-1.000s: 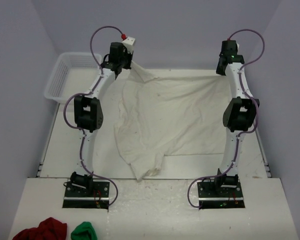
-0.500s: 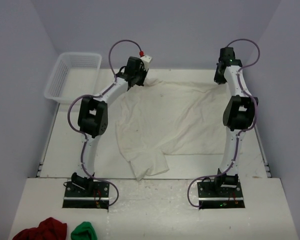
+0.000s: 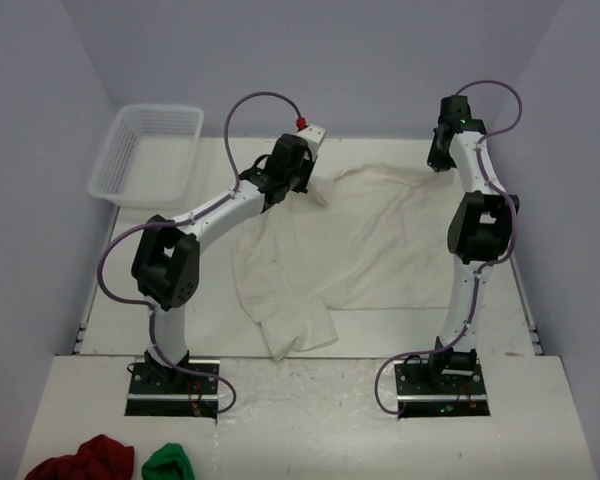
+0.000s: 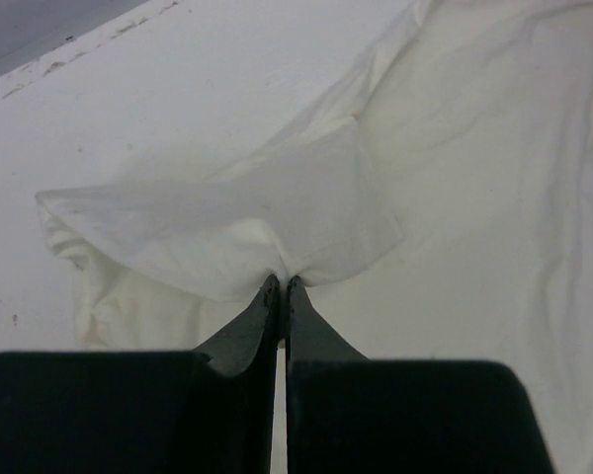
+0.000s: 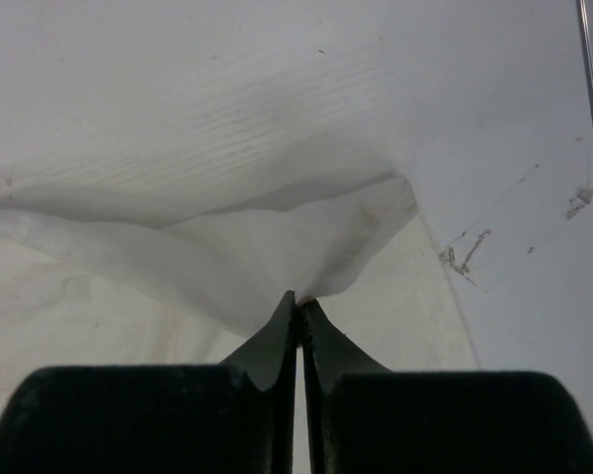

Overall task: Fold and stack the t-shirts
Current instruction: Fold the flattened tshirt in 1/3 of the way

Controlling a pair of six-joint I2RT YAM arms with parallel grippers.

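Left pincer (image 4: 280, 284) and right pincer (image 5: 298, 296) pinch t-shirt (image 3: 380, 240) edge.

White table (image 3: 115, 290), scuffed, boxed in behind and on both sides by plain lilac-grey walls (image 3: 380, 60). At the table's far left corner, white mesh basket (image 3: 105, 160). Soft, even light.

Off-white plain t-shirt (image 3: 380, 240); white basket (image 3: 105, 160); dark red bundle (image 3: 80, 460); green bundle (image 3: 170, 463).

1 t-shirt (image 3: 380, 240), 1 basket (image 3: 145, 155), 1 red bundle (image 3: 80, 459), 1 green bundle (image 3: 168, 464).
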